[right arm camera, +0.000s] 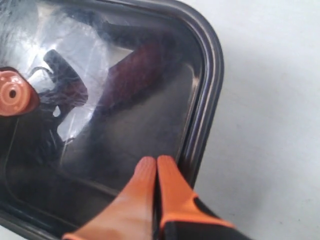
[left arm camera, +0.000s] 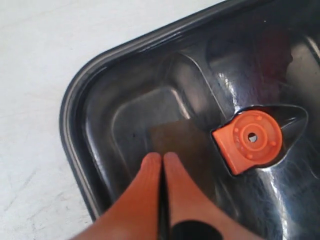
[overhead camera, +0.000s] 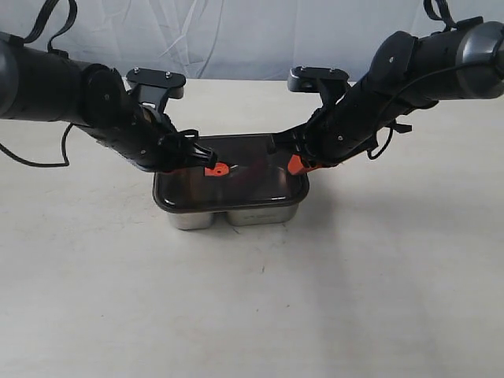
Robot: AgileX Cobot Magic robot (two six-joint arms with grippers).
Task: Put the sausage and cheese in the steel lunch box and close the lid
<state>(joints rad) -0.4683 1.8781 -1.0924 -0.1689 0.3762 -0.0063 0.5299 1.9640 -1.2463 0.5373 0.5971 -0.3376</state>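
The steel lunch box (overhead camera: 236, 213) stands mid-table with the dark translucent lid (overhead camera: 248, 177) lying on top of it. The lid's orange valve tab (overhead camera: 215, 168) sits near its centre. My left gripper (left arm camera: 162, 156) is shut, its orange fingertips resting on the lid (left arm camera: 125, 75) near one corner, beside the tab (left arm camera: 248, 140). My right gripper (right arm camera: 156, 160) is also shut, with its tips on the lid (right arm camera: 210, 65) just inside the rim at the opposite end. Through the lid a dark red sausage (right arm camera: 135, 70) shows dimly. A brownish patch (left arm camera: 177, 145) under the lid may be the cheese.
Pale bare tabletop (overhead camera: 252, 315) surrounds the box. Both black arms reach in from the back left and back right, and a black cable (overhead camera: 31, 161) hangs in a loop from the left arm.
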